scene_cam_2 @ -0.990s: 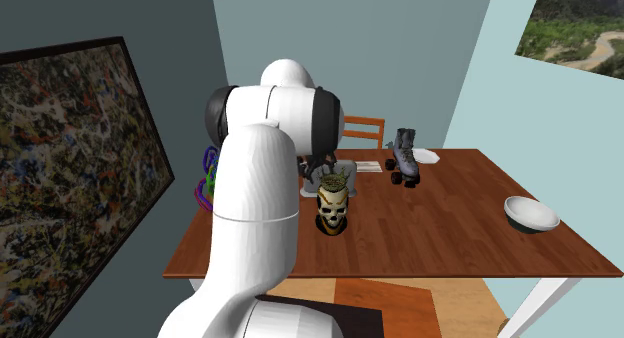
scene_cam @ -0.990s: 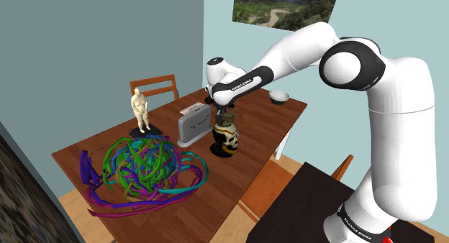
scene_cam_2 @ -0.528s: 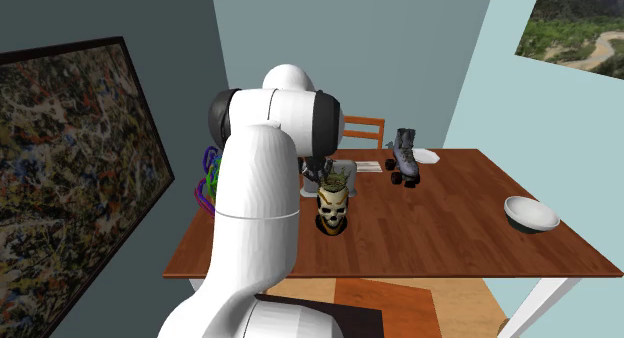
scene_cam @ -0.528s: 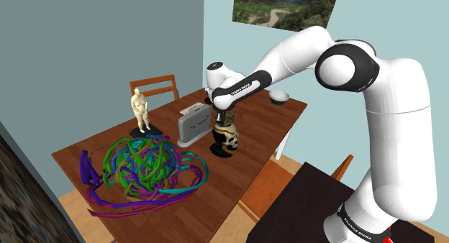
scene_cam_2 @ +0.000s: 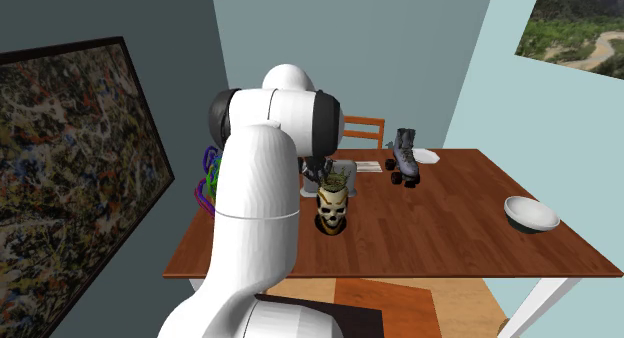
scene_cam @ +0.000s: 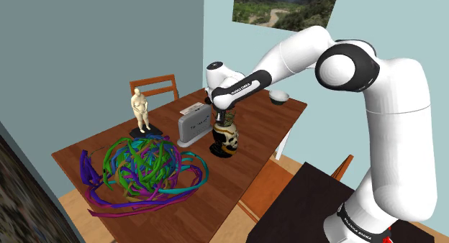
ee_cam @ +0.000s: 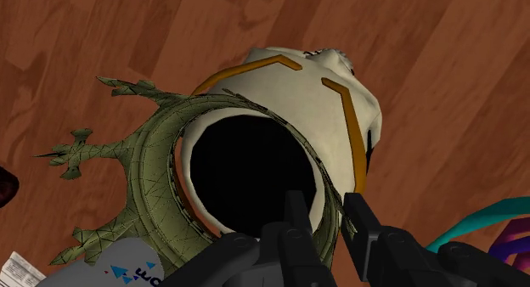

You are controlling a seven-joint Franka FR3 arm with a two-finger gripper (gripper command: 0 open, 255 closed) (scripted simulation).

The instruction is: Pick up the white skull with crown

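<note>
The skull (scene_cam: 225, 139) is cream-white with orange lines and dark patches. It wears a spiky olive-gold crown (scene_cam_2: 337, 186) and stands on the brown wooden table (scene_cam: 252, 144) near its middle. My gripper (scene_cam: 224, 118) comes straight down onto the crown. In the wrist view the skull (ee_cam: 340, 107) is hollow at the top, with the crown (ee_cam: 140, 183) around the dark opening. My gripper (ee_cam: 327, 219) is shut on the rim there, one finger inside the opening and one outside. In the second exterior view the skull (scene_cam_2: 333, 214) faces the camera, and the arm hides part of the hand.
A grey toaster (scene_cam: 193, 126) stands just beside the skull. A tangle of coloured loops (scene_cam: 140, 166) fills the table's near left. Also here are a pale figurine (scene_cam: 140, 109), a white bowl (scene_cam_2: 531, 214), a roller skate (scene_cam_2: 404, 154) and a wooden chair (scene_cam: 155, 85).
A second ago the fingers stood open above the crown. They have come down a little and shut on the skull's rim. Nothing has moved in the last half second.
</note>
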